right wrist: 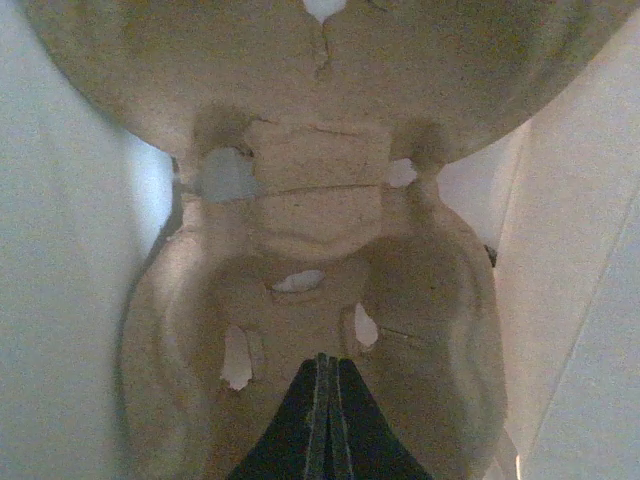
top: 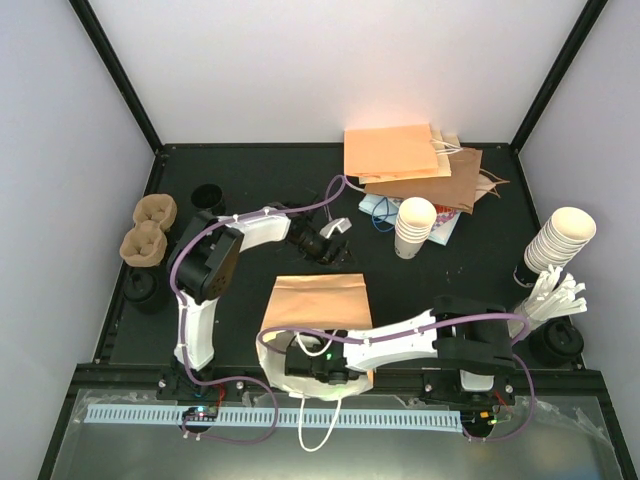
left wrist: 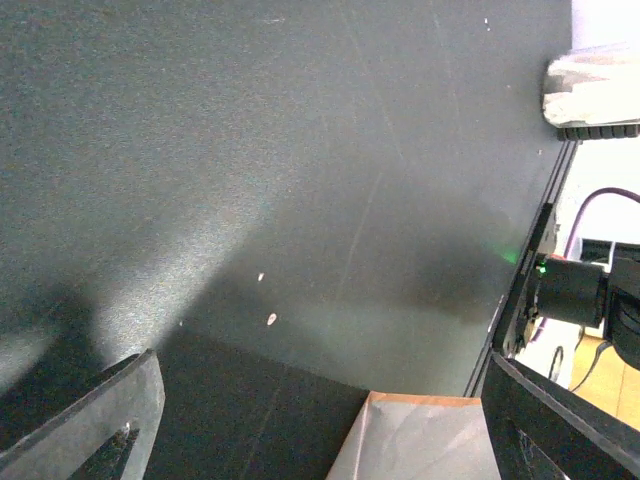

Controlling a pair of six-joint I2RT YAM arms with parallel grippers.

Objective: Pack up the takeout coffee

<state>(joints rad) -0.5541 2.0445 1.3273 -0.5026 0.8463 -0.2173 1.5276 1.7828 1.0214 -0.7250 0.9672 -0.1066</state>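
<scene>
Dark round lids that look like takeout coffee cups stand at the table's sides: one at the back left (top: pixel 208 197), one at the left edge (top: pixel 145 287), one at the right (top: pixel 557 341). My left gripper (top: pixel 335 232) (left wrist: pixel 320 360) hovers open over bare table behind the brown side of an open paper bag (top: pixel 320 300) (left wrist: pixel 430 440), with nothing between its fingers. My right gripper (right wrist: pixel 323 360) is shut inside the same bag (top: pixel 272 350). Its tips rest against a brown pulp carrier tray (right wrist: pixel 300 240); whether they pinch it I cannot tell.
One more pulp tray lies at the left edge. Stacks of lidless white cups stand at the back centre (top: pixel 415 225) and right (top: pixel 562 240). Folded brown bags (top: pixel 405 155) are piled at the back. One of the open bag's handles (top: pixel 320 428) hangs over the near edge.
</scene>
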